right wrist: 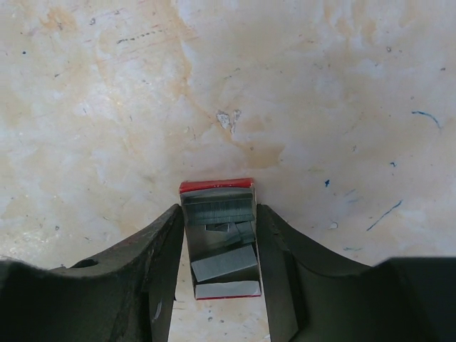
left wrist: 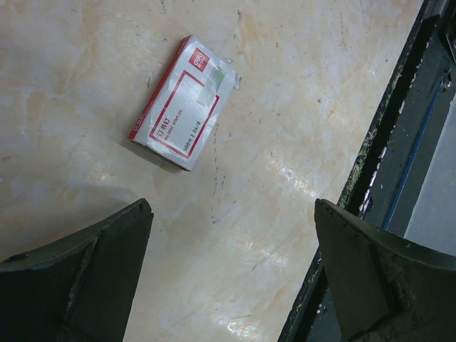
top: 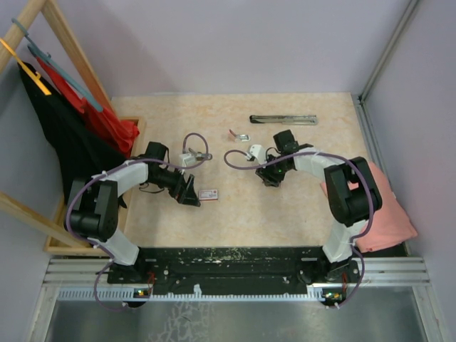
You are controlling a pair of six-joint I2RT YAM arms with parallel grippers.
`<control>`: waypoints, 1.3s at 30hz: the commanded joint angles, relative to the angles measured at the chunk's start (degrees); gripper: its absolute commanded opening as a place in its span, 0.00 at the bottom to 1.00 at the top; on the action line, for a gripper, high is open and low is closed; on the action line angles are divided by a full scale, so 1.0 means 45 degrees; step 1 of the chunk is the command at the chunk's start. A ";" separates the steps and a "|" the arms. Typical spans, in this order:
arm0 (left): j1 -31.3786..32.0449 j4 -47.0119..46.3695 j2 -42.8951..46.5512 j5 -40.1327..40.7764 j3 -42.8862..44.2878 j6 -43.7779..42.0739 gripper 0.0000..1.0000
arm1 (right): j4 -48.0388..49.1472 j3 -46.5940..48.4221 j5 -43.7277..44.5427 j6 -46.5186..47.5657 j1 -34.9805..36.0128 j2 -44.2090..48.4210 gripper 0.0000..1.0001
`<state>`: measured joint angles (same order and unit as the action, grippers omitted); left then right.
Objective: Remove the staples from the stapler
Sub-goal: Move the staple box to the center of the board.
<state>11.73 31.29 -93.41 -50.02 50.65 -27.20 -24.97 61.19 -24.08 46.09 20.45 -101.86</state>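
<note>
Right gripper: we have no room between its fingers, the open staple box fills the gap, flush on both walls; bare table ahead. Left gripper: gap free, closed box ahead-left, black rail on its right.

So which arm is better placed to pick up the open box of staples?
Right. The right hand straddles the small open red-and-white cardboard box, fingers against both sides, dull-grey metal staple strips visible inside. The left hand hangs wide open above a separate closed red-and-white box, touching nothing.
</note>
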 commanded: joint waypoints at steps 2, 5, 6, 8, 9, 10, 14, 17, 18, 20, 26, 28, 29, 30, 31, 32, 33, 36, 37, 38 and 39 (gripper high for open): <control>-0.0058 -0.0120 -0.0213 -0.0442 0.0526 0.0160 1.00 | -0.0122 -0.0005 -0.0522 0.0474 0.0437 0.0308 0.45; -0.0047 -0.0211 -0.0317 -0.0494 0.0641 0.0327 1.00 | -0.0059 -0.0117 -0.0451 0.0477 0.0639 0.0432 0.44; -0.0057 -0.0214 -0.0344 -0.0536 0.0670 0.0357 1.00 | -0.0057 -0.0152 -0.0419 0.0522 0.0691 0.0459 0.44; -0.0055 -0.0235 -0.0428 -0.0596 0.0715 0.0433 1.00 | -0.0073 -0.0223 -0.0371 0.0619 0.0781 0.0521 0.43; -0.0048 -0.0281 -0.0465 -0.0607 0.0716 0.0463 1.00 | -0.0058 -0.0246 -0.0346 0.0657 0.0829 0.0558 0.43; -0.0047 -0.0316 -0.0485 -0.0611 0.0711 0.0513 1.00 | -0.0049 -0.0271 -0.0345 0.0679 0.0876 0.0565 0.42; -0.0047 -0.0493 -0.0559 -0.0719 0.0769 0.0770 1.00 | 0.0060 -0.0267 -0.0386 0.0696 0.1224 0.0632 0.42; -0.0047 -0.0693 -0.0583 -0.0768 0.0746 0.0967 1.00 | 0.0188 -0.0227 -0.0383 0.0679 0.1598 0.0635 0.41; -0.0047 -0.0780 -0.0600 -0.0785 0.0720 0.1020 1.00 | 0.0228 -0.0205 -0.0391 0.0660 0.1739 0.0616 0.41; -0.0047 -0.0903 -0.0655 -0.0798 0.0647 0.1138 0.99 | 0.0284 -0.0124 -0.0338 0.0597 0.2053 0.0508 0.41; -0.0047 -0.1040 -0.1000 -0.0776 0.0618 0.1373 0.87 | 0.0363 0.0455 -0.0433 0.0189 0.2781 -0.0085 0.41; -0.0047 -0.1137 -0.1100 -0.0698 0.0600 0.1484 0.80 | 0.0371 0.0656 -0.0442 0.0071 0.3032 -0.0313 0.41; -0.0050 -0.1177 -0.1157 -0.0662 0.0599 0.1517 0.73 | 0.0373 0.0789 -0.0435 0.0013 0.3166 -0.0403 0.41; -0.0065 -0.1209 -0.1213 -0.0630 0.0609 0.1555 0.67 | 0.0383 0.0869 -0.0458 -0.0046 0.3278 -0.0485 0.40; -0.0067 -0.1242 -0.1304 -0.0612 0.0617 0.1607 0.60 | 0.0406 0.0928 -0.0506 -0.0114 0.3377 -0.0556 0.40; -0.0067 -0.1293 -0.1368 -0.0565 0.0636 0.1669 0.55 | 0.0422 0.0992 -0.0533 -0.0181 0.3492 -0.0612 0.40; -0.0067 -0.1338 -0.1450 -0.0520 0.0665 0.1718 0.52 | 0.0455 0.1051 -0.0542 -0.0256 0.3592 -0.0667 0.40; -0.0120 -0.1508 -0.1698 -0.0435 0.0781 0.1994 0.44 | 0.0529 0.1145 -0.0480 -0.0354 0.3873 -0.0776 0.40; -0.0139 -0.1565 -0.1777 -0.0409 0.0807 0.2111 0.42 | 0.0561 0.1165 -0.0479 -0.0375 0.3952 -0.0781 0.40; -0.0171 -0.1621 -0.1845 -0.0374 0.0830 0.2181 0.41 | 0.0597 0.1168 -0.0476 -0.0404 0.4035 -0.0781 0.40; -0.0192 -0.1665 -0.1915 -0.0340 0.0865 0.2251 0.40 | 0.0638 0.1168 -0.0459 -0.0430 0.4099 -0.0789 0.40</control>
<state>11.46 25.69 -100.44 -51.59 52.71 -18.83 -23.59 64.25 -24.84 45.28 37.28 -104.77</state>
